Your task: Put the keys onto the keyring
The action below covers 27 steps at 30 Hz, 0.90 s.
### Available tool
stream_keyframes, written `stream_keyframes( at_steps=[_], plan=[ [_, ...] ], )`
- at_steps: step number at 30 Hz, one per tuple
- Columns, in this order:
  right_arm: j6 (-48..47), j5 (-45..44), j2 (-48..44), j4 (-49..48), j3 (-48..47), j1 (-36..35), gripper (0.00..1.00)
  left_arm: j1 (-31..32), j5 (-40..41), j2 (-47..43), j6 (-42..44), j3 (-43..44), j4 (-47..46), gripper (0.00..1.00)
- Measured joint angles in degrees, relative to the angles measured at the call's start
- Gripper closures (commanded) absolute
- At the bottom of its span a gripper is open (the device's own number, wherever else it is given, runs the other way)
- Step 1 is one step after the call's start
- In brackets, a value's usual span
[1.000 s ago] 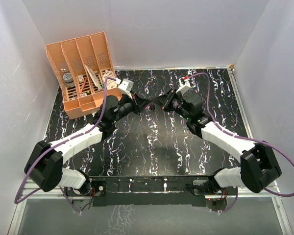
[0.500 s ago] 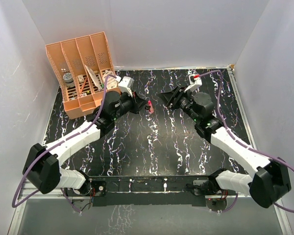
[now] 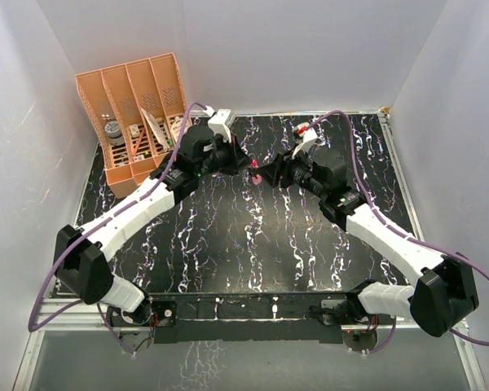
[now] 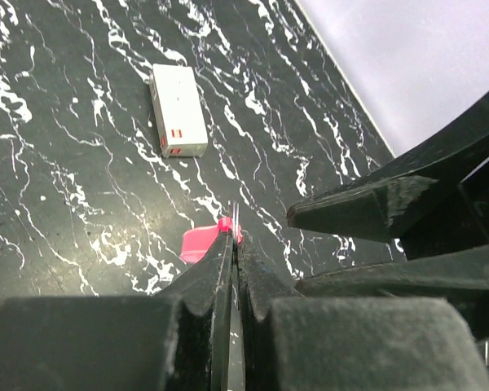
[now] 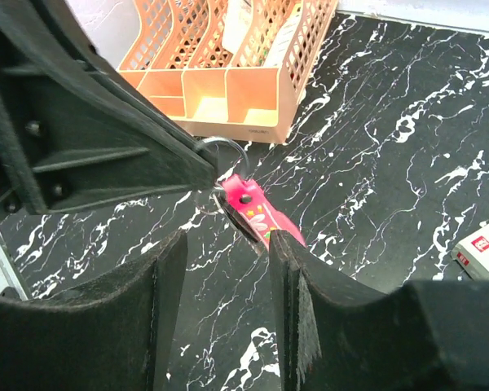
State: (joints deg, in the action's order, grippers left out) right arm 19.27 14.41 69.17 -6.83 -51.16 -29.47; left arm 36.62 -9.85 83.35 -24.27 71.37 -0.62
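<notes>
Regrip at keyring (image 5: 246,198)
Left jaws clench it; right jaws just sprang apart beside it, so threading likely restarts.

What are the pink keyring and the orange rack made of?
The keyring: tag looks like glossy pink plastic with a dark rivet; its ring looks like thin shiny metal. The orange rack: probably matte moulded plastic, given its lattice walls.
</notes>
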Motion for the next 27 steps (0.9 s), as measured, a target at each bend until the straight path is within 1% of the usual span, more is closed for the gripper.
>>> stream_keyframes(
  at_steps=[6, 20, 22, 24, 26, 27],
  plan=[
    [-2.5, 2.3, 0.6, -0.2, 0.0, 0.0, 0.55, 0.0, -1.9, 2.2, -0.4, 1.0, 4.2, 1.0],
    [-5.6, 4.2, 2.8, -0.2, 0.0, -1.3, 0.56, 0.0, -4.8, 2.5, -1.4, 4.0, 6.8, 1.0],
    [-5.7, 4.2, 3.1, -0.2, 0.0, -1.5, 0.58, 0.0, -5.1, 2.5, -1.4, 4.1, 7.0, 1.0],
    [-5.8, 4.2, 3.4, -0.2, 0.0, -1.7, 0.62, 0.0, -5.5, 2.7, -1.5, 4.1, 7.1, 1.0],
    [-5.9, 4.2, 3.5, -0.2, 0.0, -1.8, 0.7, 0.0, -5.9, 3.0, -1.6, 4.1, 7.2, 1.0],
    [-6.0, 4.2, 3.5, -0.2, 0.0, -1.8, 0.78, 0.0, -6.0, 3.1, -1.6, 4.1, 7.2, 1.0]
  ],
)
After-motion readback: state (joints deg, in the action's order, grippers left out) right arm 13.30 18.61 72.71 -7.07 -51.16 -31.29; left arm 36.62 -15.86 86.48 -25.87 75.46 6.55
